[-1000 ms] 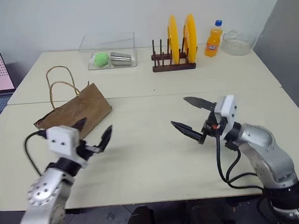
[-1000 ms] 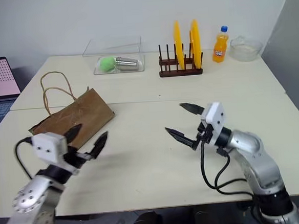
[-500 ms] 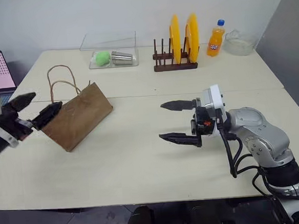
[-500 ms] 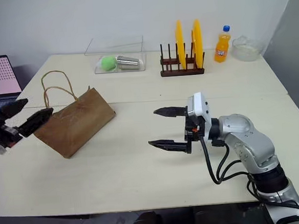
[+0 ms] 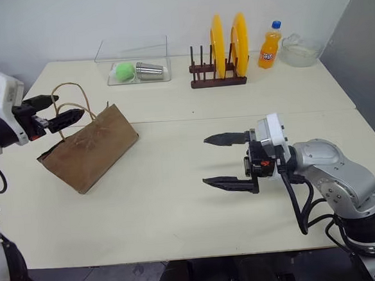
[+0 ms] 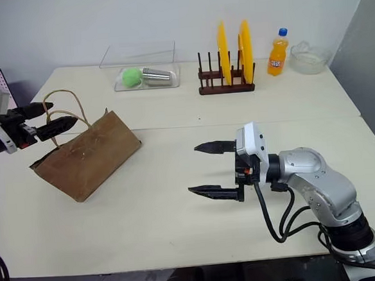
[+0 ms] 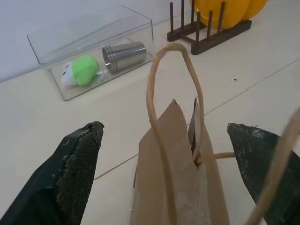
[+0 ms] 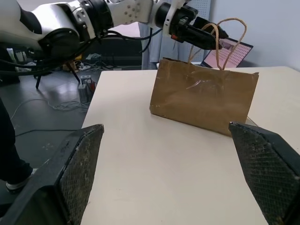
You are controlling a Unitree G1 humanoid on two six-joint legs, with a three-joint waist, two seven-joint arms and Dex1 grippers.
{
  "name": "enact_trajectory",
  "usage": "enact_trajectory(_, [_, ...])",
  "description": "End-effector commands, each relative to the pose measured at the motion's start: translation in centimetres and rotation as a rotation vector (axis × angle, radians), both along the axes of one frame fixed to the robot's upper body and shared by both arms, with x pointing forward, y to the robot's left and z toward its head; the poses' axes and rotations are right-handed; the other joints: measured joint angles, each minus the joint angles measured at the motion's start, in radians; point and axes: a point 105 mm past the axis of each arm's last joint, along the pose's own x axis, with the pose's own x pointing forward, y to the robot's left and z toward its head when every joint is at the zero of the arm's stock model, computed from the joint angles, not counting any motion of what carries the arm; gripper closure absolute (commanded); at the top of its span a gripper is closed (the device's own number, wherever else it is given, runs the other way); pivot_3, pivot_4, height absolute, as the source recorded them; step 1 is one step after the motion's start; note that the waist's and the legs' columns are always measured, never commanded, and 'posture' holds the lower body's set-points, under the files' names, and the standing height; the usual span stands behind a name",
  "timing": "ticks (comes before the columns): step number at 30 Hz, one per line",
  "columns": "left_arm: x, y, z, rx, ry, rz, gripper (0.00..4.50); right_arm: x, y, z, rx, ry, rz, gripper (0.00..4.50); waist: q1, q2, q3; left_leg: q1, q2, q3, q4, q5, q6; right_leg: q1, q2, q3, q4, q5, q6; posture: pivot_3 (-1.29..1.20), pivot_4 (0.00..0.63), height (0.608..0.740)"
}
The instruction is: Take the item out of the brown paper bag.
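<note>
Brown paper bag (image 5: 88,149) standing tilted on the desk (image 5: 179,212), item hidden inside. Left gripper (image 5: 60,109) wide open, empty, at the handles (image 7: 173,108): close on one loop only. Right gripper (image 5: 226,161) spread wide, empty, well apart: bring toward the mouth.

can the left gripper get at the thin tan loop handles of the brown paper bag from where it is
Probably yes: the open left gripper sits right at the handles above the brown paper bag, nothing between them.
</note>
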Motion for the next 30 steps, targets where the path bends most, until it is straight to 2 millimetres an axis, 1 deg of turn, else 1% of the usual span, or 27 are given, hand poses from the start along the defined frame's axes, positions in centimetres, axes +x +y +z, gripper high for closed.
enact_trajectory(1, [0.6, -0.2, 1.9, 0.016, -0.059, -0.022, 0.01, -0.8, -0.4, 1.5, 0.031, -0.047, -0.013, 0.00, 0.000, 0.000, 0.000, 0.000, 0.000, 0.000, 0.000, 0.000, 0.000, 0.000, 0.000, 0.000, 0.000, 0.000, 0.000, 0.00, 0.150, 0.740])
enact_trajectory(3, [0.8, -0.4, 2.3, 0.013, -0.066, -0.043, 0.01, -1.0, -0.5, 1.9, 0.068, -0.025, -0.015, 0.00, 0.000, 0.000, 0.000, 0.000, 0.000, 0.000, 0.001, 0.000, 0.000, 0.000, 0.000, 0.000, 0.000, 0.000, 0.000, 0.00, 0.150, 0.740])
enact_trajectory(6, [0.9, -0.2, 2.7, 0.014, -0.068, -0.052, 0.58, -1.0, -0.7, 3.3, 0.162, -0.007, -0.032, 0.00, -0.003, -0.001, 0.000, 0.000, 0.000, 0.000, 0.001, 0.000, 0.000, 0.000, 0.000, 0.000, 0.000, 0.000, 0.000, 0.00, 0.150, 0.740])
enact_trajectory(8, [0.8, -0.3, 2.7, 0.014, -0.056, -0.070, 1.21, -0.9, -0.8, 3.7, 0.185, -0.012, -0.045, 0.00, -0.003, -0.001, 0.000, 0.000, 0.000, 0.000, 0.001, 0.000, 0.000, 0.000, 0.000, 0.000, 0.001, 0.000, 0.000, 0.00, 0.150, 0.740])
enact_trajectory(13, [0.9, -0.6, 2.3, 0.025, -0.035, -0.102, 2.80, -0.9, -0.8, 2.8, 0.128, -0.023, -0.048, 0.00, -0.003, -0.001, 0.000, 0.000, 0.000, 0.000, 0.001, 0.000, 0.000, 0.000, 0.000, 0.000, 0.001, 0.000, 0.000, 0.00, 0.150, 0.740])
enact_trajectory(15, [1.0, -0.7, 2.5, 0.024, -0.041, -0.106, 3.38, -0.9, -0.8, 2.7, 0.124, -0.022, -0.047, 0.00, -0.003, -0.001, 0.000, 0.000, 0.000, 0.000, 0.001, 0.000, 0.000, 0.000, 0.000, 0.000, 0.001, 0.000, 0.000, 0.00, 0.150, 0.740])
enact_trajectory(16, [1.1, -0.9, 2.6, 0.027, -0.046, -0.111, 3.81, -0.9, -0.8, 2.6, 0.119, -0.023, -0.047, 0.00, -0.003, -0.001, 0.000, 0.000, 0.000, 0.000, 0.001, 0.000, 0.000, 0.000, 0.000, 0.000, 0.001, 0.000, 0.000, 0.00, 0.150, 0.740])
enact_trajectory(18, [1.2, -1.1, 2.9, 0.027, -0.056, -0.119, 4.40, -0.9, -0.8, 2.5, 0.114, -0.024, -0.046, 0.00, -0.003, -0.001, 0.000, 0.000, 0.000, 0.000, 0.001, 0.000, 0.000, 0.000, 0.000, 0.000, 0.002, 0.000, 0.000, 0.00, 0.150, 0.740])
enact_trajectory(19, [1.2, -1.2, 3.2, 0.024, -0.064, -0.120, 4.48, -0.9, -0.8, 2.4, 0.112, -0.024, -0.047, 0.00, -0.003, -0.001, 0.000, 0.000, 0.000, 0.000, 0.002, 0.000, 0.000, 0.000, 0.000, 0.000, 0.002, 0.000, 0.000, 0.00, 0.150, 0.740])
enact_trajectory(26, [1.4, -2.7, 5.5, 0.033, -0.119, -0.182, 4.48, -1.0, -0.7, 1.9, 0.093, -0.023, -0.040, 0.00, -0.003, -0.001, 0.000, 0.000, 0.000, 0.000, 0.002, 0.000, 0.000, 0.000, 0.000, -0.001, 0.002, 0.000, 0.000, 0.00, 0.150, 0.740])
enact_trajectory(30, [1.8, -4.2, 6.7, 0.053, -0.148, -0.230, 4.48, -0.9, -0.8, 1.9, 0.089, -0.025, -0.045, 0.00, -0.002, -0.001, 0.000, 0.000, 0.000, 0.000, 0.003, 0.000, 0.000, 0.000, 0.000, 0.000, 0.003, 0.000, 0.000, 0.00, 0.150, 0.740])
